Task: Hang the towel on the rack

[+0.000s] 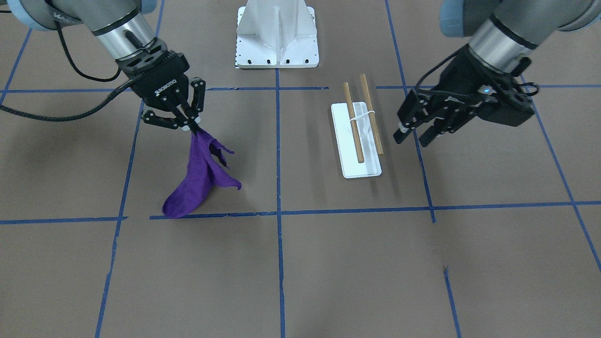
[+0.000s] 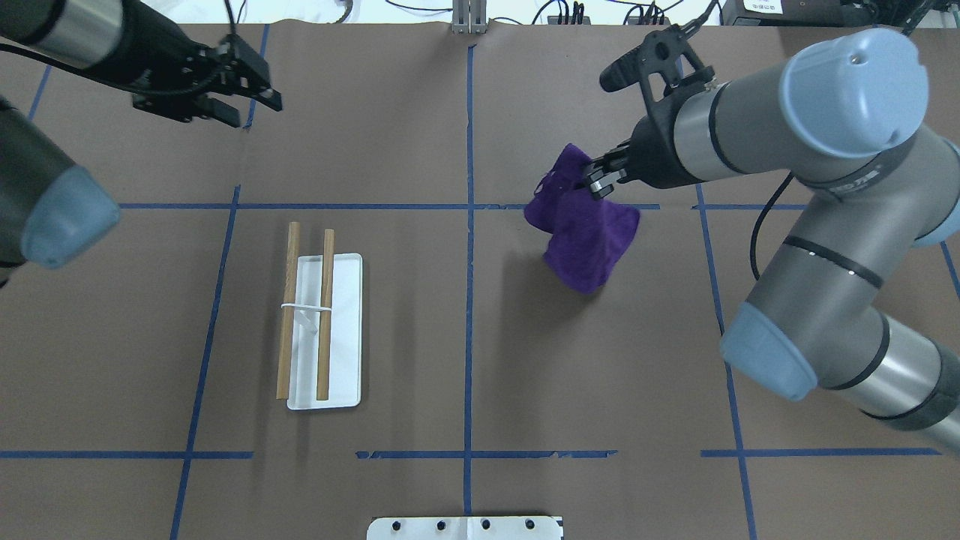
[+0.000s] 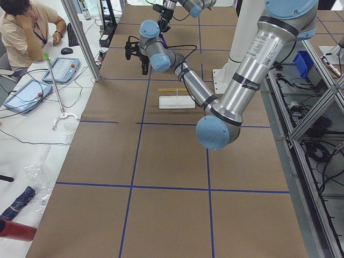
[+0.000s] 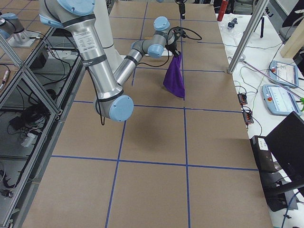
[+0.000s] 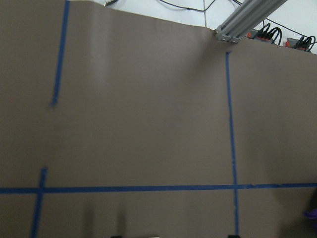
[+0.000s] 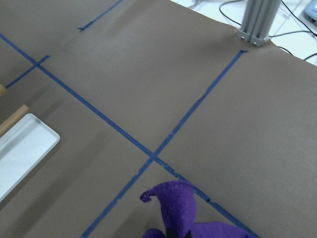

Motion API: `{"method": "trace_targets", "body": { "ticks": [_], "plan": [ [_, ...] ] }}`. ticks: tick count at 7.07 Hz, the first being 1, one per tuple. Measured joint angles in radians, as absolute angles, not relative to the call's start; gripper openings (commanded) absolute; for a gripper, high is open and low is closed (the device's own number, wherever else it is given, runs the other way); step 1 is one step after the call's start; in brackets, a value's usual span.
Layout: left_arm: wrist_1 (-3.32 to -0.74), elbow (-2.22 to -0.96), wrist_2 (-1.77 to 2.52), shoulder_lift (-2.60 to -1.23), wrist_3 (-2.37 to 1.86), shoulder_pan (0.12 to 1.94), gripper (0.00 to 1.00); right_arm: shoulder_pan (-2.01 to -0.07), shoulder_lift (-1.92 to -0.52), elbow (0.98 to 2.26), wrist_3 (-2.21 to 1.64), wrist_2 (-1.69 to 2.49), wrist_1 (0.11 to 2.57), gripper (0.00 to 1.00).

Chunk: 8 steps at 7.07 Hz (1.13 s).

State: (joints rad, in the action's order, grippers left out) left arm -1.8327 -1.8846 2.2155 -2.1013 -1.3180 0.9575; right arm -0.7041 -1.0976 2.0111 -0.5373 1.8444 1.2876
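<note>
My right gripper (image 1: 190, 126) is shut on the top of a purple towel (image 1: 197, 183), which hangs down in folds with its lower end at or near the table. The towel also shows in the overhead view (image 2: 585, 232), under that gripper (image 2: 598, 180), and in the right wrist view (image 6: 183, 213). The rack (image 1: 357, 136), two wooden dowels on a white bracket over a flat white base, stands bare between the arms (image 2: 322, 330). My left gripper (image 1: 412, 137) is open and empty, hovering beside the rack on its far side from the towel (image 2: 247, 109).
The white bolted robot pedestal (image 1: 277, 37) stands at the table's robot side. Blue tape lines grid the brown tabletop. An aluminium post (image 2: 469, 19) stands at the far edge. An operator (image 3: 27, 32) sits beyond the table.
</note>
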Motion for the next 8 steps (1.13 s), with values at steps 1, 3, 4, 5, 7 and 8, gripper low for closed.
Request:
{"method": "trace_targets", "body": {
  "ticks": [1, 3, 4, 5, 7, 8],
  "plan": [
    [-1.832, -1.861, 2.186, -2.159, -1.452, 0.905, 0.7, -0.645, -1.081, 2.043, -0.497, 1.773, 1.287, 0.0],
    [-1.836, -1.802, 2.15, -2.249, -1.627, 0.825, 0.7, -0.539, -1.081, 2.09, -0.448, 1.645, 1.223, 0.0],
    [-1.837, -1.782, 2.145, -2.279, -1.679, 0.793, 0.7, -0.499, -1.082, 2.096, -0.443, 1.591, 1.188, 0.0],
    [-1.838, -1.769, 2.143, -2.298, -1.709, 0.765, 0.7, -0.479, -1.08, 2.098, -0.441, 1.566, 1.173, 0.0],
    [-1.839, -1.739, 2.139, -2.333, -1.736, 0.713, 0.69, -0.466, -1.075, 2.102, -0.44, 1.554, 1.167, 0.0],
    [-1.84, -1.728, 2.126, -2.341, -1.737, 0.688, 0.68, -0.464, -1.073, 2.106, -0.44, 1.553, 1.166, 0.0]
  ]
}}
